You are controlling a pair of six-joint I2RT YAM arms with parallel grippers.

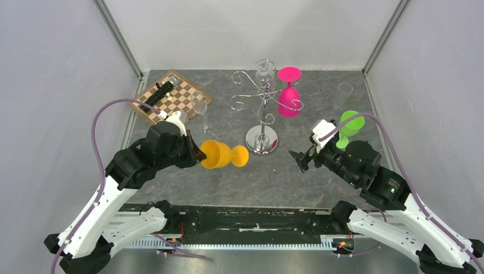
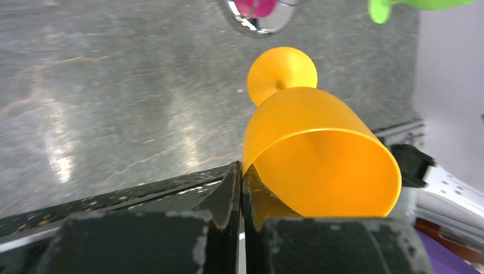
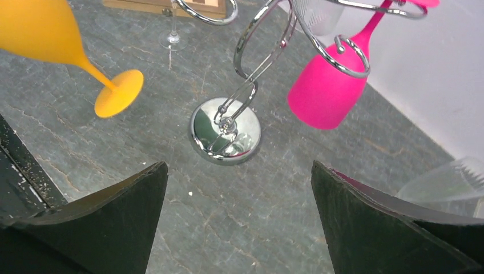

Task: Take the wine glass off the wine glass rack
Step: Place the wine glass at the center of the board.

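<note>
The chrome wine glass rack [image 1: 262, 114] stands at the table's middle on its round base [image 3: 225, 130]. A pink wine glass [image 1: 289, 97] hangs upside down from a right arm of the rack and also shows in the right wrist view [image 3: 325, 94]. A clear glass [image 1: 264, 68] hangs at the rack's back. My left gripper [image 1: 197, 153] is shut on the rim of an orange wine glass [image 2: 319, 154], one finger inside the bowl. The glass is held on its side, foot toward the rack base. My right gripper [image 3: 238, 165] is open and empty, right of the rack base.
A chessboard [image 1: 173, 96] with a black object on it lies at the back left. A clear glass [image 1: 200, 108] stands beside it. A green glass [image 1: 349, 127] stands behind my right wrist, and a clear glass [image 1: 344, 91] is at the far right.
</note>
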